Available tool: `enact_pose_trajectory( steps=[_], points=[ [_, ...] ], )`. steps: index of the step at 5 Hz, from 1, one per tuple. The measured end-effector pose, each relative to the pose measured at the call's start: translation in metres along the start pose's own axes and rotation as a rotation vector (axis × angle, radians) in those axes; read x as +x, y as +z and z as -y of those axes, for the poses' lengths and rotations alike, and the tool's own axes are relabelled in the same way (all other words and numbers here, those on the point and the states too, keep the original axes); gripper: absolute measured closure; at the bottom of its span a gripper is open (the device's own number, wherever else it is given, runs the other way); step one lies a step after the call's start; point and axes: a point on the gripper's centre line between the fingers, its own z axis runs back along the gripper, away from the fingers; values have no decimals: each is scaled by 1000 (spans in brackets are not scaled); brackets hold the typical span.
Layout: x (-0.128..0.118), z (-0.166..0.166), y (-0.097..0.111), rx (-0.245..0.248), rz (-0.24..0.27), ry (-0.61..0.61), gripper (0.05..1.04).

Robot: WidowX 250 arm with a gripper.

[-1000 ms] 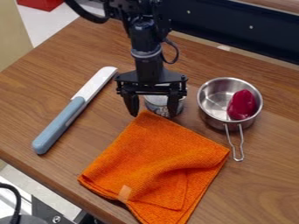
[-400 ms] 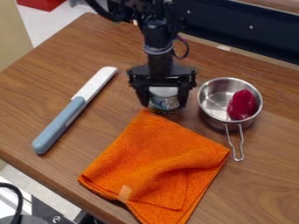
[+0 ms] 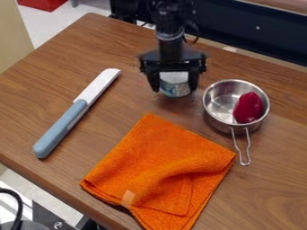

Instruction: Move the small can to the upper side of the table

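My gripper (image 3: 174,90) hangs above the wooden table (image 3: 54,85), in the upper middle of the camera view, up and to the left of the metal pot. Held between its two fingers is the small can (image 3: 174,80), with a pale top and a bluish label, one finger on either side. The can looks upright; whether its base touches the table I cannot tell.
At the right stands the metal pot (image 3: 219,105) with a dark red object (image 3: 247,108) inside and its handle toward the front. An orange cloth (image 3: 162,168) lies in front; a knife (image 3: 63,126) with a blue handle lies left.
The fingers have closed in on the can from a wider stance. Gripper and can have moved up the view and slightly right, away from the cloth's top corner.
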Motion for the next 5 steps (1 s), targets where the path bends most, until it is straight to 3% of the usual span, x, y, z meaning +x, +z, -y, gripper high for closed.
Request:
enact_pose_trajectory(
  steps=[2, 3, 4, 5],
  points=[
    [24, 1, -1, -4, 43, 18, 83],
    [19, -5, -2, -9, 8, 32, 83],
    [4, -16, 12, -26, -9, 45, 83],
    [-11, -31, 36, -49, 33, 35, 83]
  ],
)
